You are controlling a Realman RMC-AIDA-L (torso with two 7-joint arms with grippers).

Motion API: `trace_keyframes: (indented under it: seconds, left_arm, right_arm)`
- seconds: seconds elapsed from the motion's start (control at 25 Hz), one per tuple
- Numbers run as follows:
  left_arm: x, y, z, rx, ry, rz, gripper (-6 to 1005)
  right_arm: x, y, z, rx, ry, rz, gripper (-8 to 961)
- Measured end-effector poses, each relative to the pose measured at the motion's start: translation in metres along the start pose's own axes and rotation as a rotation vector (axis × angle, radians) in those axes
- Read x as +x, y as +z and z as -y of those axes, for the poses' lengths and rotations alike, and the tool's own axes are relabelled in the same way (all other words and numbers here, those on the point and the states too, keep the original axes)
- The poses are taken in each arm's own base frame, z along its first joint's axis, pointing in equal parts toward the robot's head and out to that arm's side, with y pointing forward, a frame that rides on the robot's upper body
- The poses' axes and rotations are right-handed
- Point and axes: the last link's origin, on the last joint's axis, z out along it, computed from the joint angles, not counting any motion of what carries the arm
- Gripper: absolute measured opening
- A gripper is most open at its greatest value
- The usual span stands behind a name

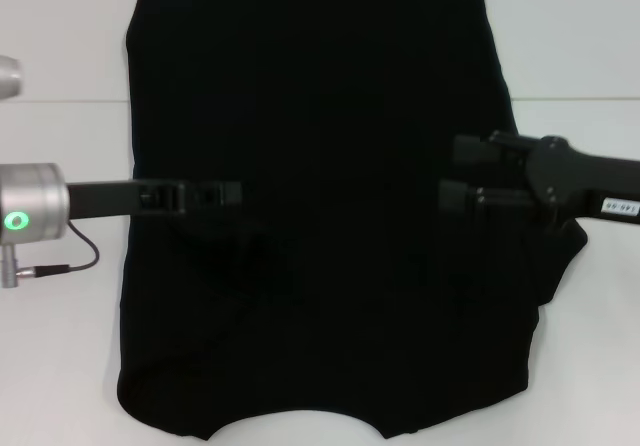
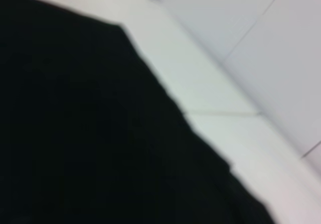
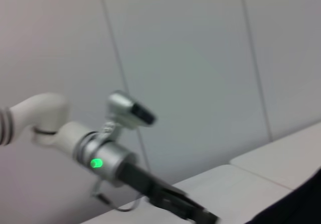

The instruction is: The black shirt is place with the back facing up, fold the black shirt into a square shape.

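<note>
Head: shirt [image 1: 320,196] flat on table [image 1: 60,46], long axis running away, left gripper [image 1: 235,194] and right gripper [image 1: 445,196] level over its sides, finger states unreadable; left wrist: cloth, table and wall; right wrist: left arm, blurred.

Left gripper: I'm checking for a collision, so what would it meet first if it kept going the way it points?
Probably the right gripper, which faces the left gripper across the black shirt. Only shirt lies between; relative heights are unclear.
</note>
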Motion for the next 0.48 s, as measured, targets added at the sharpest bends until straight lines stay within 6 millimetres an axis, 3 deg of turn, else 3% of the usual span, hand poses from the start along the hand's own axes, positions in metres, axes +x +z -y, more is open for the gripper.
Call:
trace_keyframes:
  seconds: [0.12, 0.28, 0.4, 0.48]
  left_arm:
    - [0.000, -0.016, -0.008, -0.110, 0.006, -0.073, 209]
    - [-0.011, -0.029, -0.028, -0.303, 0.103, -0.183, 362]
    - [-0.026, -0.025, -0.038, -0.366, 0.196, -0.227, 481]
    - [-0.032, -0.020, -0.040, -0.368, 0.232, -0.220, 645]
  right_arm:
    - [-0.006, -0.009, 0.010, 0.053, 0.071, -0.002, 861]
    - [-0.016, -0.033, 0.040, 0.241, 0.298, -0.055, 860]
    - [-0.017, -0.049, 0.058, 0.367, 0.452, -0.130, 859]
    - [-0.016, -0.055, 0.066, 0.430, 0.534, -0.184, 858]
